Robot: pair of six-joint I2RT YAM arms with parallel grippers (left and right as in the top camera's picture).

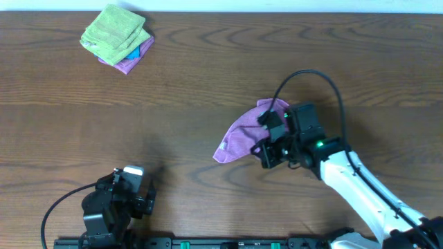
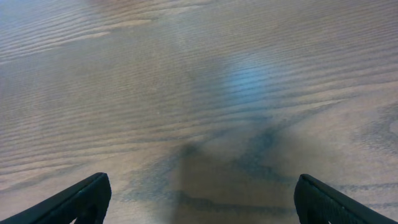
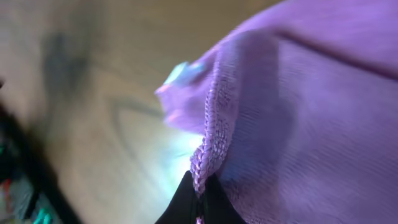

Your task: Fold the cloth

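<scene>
A purple cloth (image 1: 243, 135) lies bunched on the wooden table, right of centre. My right gripper (image 1: 271, 151) is shut on its stitched edge and holds that part up off the table. In the right wrist view the cloth (image 3: 311, 106) fills the right part of the frame, with its hem pinched between the black fingertips (image 3: 199, 199). My left gripper (image 1: 142, 197) rests near the front left of the table, far from the cloth. It is open and empty, with only bare wood between its fingers (image 2: 199, 199).
A stack of folded cloths (image 1: 116, 38), green on top with blue and purple beneath, sits at the back left. The right arm's black cable (image 1: 325, 83) arcs over the table behind the gripper.
</scene>
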